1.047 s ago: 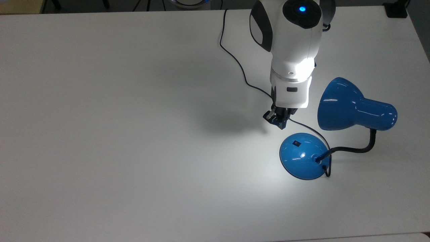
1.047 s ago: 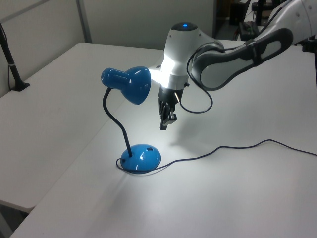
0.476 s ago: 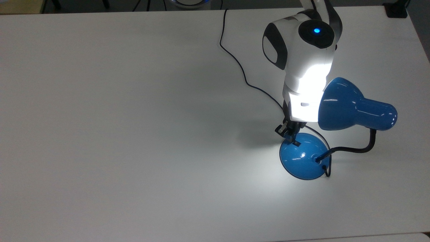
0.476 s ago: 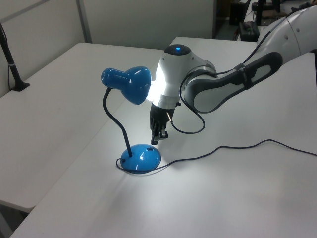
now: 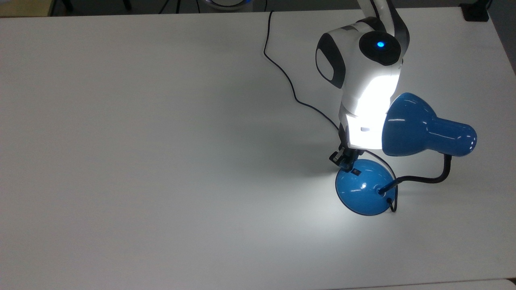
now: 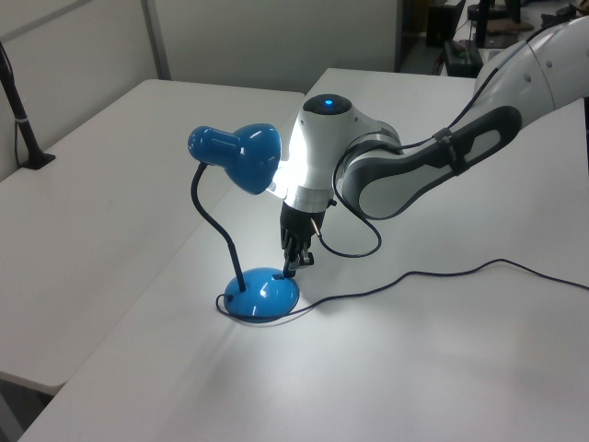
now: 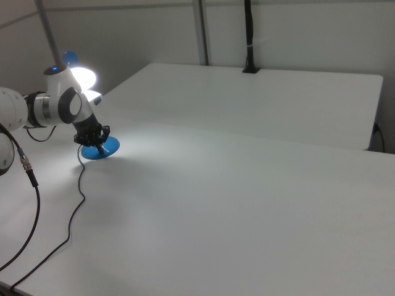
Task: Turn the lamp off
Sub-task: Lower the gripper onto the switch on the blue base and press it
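the lamp (image 5: 365, 187) is standing lit on the counter (image 5: 161, 161), its switch (image 5: 356, 172) lying just at four o'clock of the seemingly clenched pincer (image 5: 342, 160) in the top view.

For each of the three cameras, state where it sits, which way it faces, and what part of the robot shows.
Top view: overhead, looking down on the white table; shows the arm's wrist and the gripper at the lamp base.
Left view: raised at a table corner, facing across; lamp in the left view's left, arm entering from its right.
Right view: low and far off, across the table; arm and gripper at the right view's left.
Shared: all three show the lit lamp and the gripper at its base.
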Available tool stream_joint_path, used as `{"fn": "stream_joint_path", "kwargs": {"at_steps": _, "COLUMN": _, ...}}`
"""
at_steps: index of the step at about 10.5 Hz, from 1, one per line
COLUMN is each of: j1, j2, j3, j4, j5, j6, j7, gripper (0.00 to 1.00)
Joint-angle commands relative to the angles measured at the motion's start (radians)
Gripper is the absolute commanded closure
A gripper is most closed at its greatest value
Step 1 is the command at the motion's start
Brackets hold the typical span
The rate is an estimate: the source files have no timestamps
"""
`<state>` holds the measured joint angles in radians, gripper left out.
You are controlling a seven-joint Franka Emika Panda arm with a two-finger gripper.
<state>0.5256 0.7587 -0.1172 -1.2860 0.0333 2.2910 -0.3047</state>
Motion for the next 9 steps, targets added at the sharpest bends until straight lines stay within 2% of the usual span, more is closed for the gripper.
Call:
{"fn": "stream_joint_path", "kwargs": {"at_steps": 1, "j1": 0.025, "j2": -0.008, "j3": -0.022, "j4": -0.015, "j5": -0.004, "j6": 0.005, "j7": 0.019, "gripper": 1.0}}
{"fn": "stream_joint_path", "kwargs": {"at_steps": 2, "j1": 0.024, "j2": -0.033, "j3": -0.022, "j4": -0.013, "j5": -0.001, "j6": 0.004, "j7": 0.019, "gripper": 1.0}}
{"fn": "stream_joint_path", "kwargs": {"at_steps": 6, "j1": 0.025, "j2": -0.033, "j3": -0.024, "j4": -0.003, "j5": 0.0, "j6": 0.012, "j7": 0.021, "gripper": 1.0}}
{"fn": "stream_joint_path", "kwargs": {"at_steps": 9, "j1": 0.033, "j2": 0.011, "j3": -0.024, "j4": 0.022, "j5": 0.0, "j6": 0.054, "j7": 0.048, "gripper": 1.0}}
